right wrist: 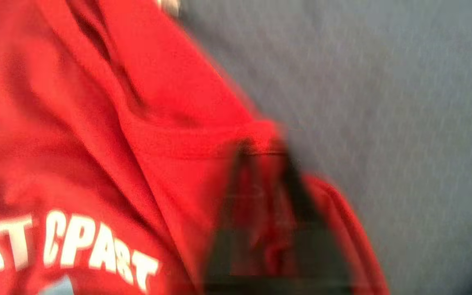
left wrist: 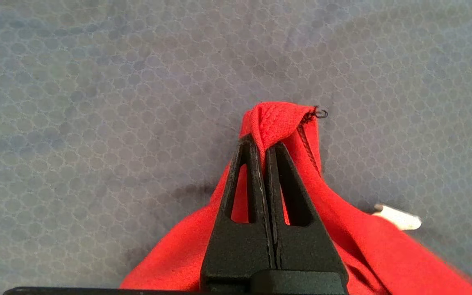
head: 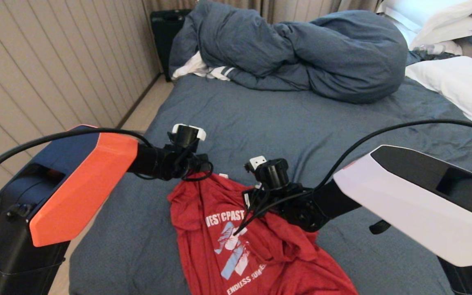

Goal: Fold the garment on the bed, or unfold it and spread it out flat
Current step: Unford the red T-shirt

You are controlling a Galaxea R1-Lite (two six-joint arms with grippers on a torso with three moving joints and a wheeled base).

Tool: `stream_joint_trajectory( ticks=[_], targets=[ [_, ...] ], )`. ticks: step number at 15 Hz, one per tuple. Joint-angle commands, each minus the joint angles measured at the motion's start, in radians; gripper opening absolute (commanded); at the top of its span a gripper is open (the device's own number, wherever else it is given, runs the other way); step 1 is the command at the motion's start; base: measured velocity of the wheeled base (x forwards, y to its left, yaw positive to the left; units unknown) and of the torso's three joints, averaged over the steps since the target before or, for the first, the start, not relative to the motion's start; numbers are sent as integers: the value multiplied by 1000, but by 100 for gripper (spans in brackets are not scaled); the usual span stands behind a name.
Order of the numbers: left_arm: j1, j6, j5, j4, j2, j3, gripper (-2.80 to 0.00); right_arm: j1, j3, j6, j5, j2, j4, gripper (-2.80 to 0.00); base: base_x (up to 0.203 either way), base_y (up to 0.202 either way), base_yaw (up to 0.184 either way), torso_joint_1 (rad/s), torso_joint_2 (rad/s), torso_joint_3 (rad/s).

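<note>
Wrinkled blue-grey bed (head: 260,119), duvet (head: 301,53) bunched at the far end; red garment (head: 236,241) lies print-up near the foot, long axis running from the grippers back toward the robot. Left gripper (left wrist: 265,141) pinches its far edge; right gripper (right wrist: 266,151), still slightly open, closes on a neighbouring fold

Readable text sits only on the garment (head: 236,241), printed in white on its red front. Head view: top line reads "WEST CPAST", with the first letter partly lost in a fold. Lower line reads "ENDLESS SUM…", rest cut off by a fold. Right wrist view shows the top line's tail only: "ST CPAST" on the same garment (right wrist: 96,172). Left wrist view: no text readable. No other labels, brands or numbers legible.
</note>
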Motion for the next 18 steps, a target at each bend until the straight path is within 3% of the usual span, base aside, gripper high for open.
stream_joint_trajectory(
  ticks=[1, 7, 10, 13, 18],
  targets=[
    [0, -3, 2, -1, -2, 1, -280, 0, -19, 0, -2, 11, -3, -280, 0, 0, 0, 0, 0, 0],
    [4, -4, 3, -2, -31, -1, -280, -11, -123, -17, -20, 32, 1, -280, 0, 0, 0, 0, 0, 0],
    [24, -4, 5, -3, -59, -7, -280, -30, -230, -50, -101, 51, -5, -280, 0, 0, 0, 0, 0, 0],
    [34, -1, 48, -15, -75, -11, -280, -46, -351, -86, -166, 109, -5, -280, 0, 0, 0, 0, 0, 0],
    [56, 32, 68, -86, -64, -32, -280, -60, -590, -196, -246, 243, -5, -280, 0, 0, 0, 0, 0, 0]
  ],
)
